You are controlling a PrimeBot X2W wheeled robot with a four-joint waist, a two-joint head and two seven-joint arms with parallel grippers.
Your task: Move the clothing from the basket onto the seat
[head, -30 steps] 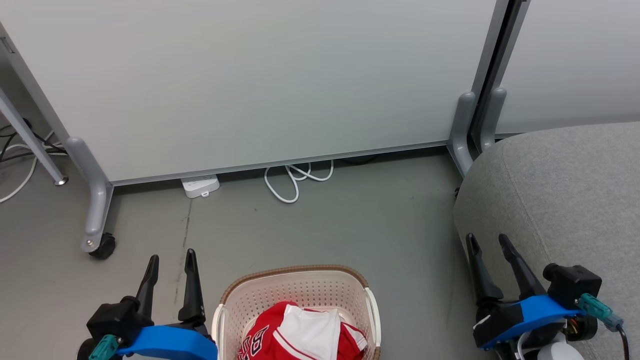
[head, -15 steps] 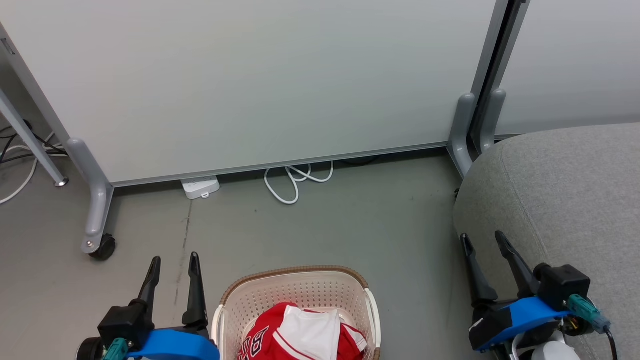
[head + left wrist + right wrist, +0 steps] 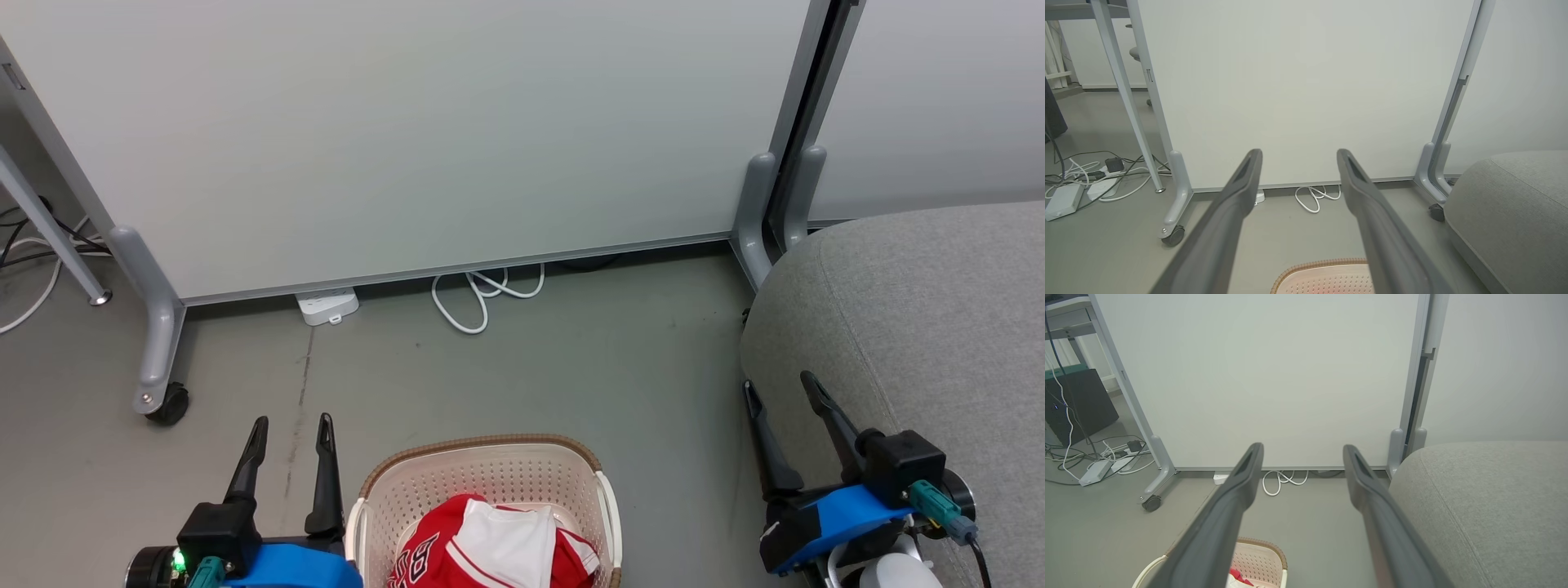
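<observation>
The pale grey partition panel on castored feet (image 3: 449, 139) is filling the twelve o'clock half of the head view, standing as a backdrop to the work area. The large grey fabric-upholstered seat with a rounded edge and a seam line (image 3: 922, 310) is sitting at three o'clock, its visible part bare. It is probably parked this close so that the transfer needs only a short swing.

The cream perforated plastic basket with a brown woven-look rim (image 3: 482, 443) is standing on the floor at six o'clock, between the two arms and apart from the seat. The soft red-and-white clothing with dark lettering (image 3: 498, 547) is lying heaped inside it, so the move is looking not yet begun.

The left gripper (image 3: 293, 419) is hovering at seven o'clock, just beside the basket. The right gripper (image 3: 777, 380) is hovering at four o'clock, by the seat's edge. Both are pointing toward twelve o'clock, seemingly flanking the basket in readiness.

The left fingers (image 3: 1237, 196) are standing spread wide, gripping and touching nothing. The right fingers (image 3: 1367, 490) are doing the same.
</observation>
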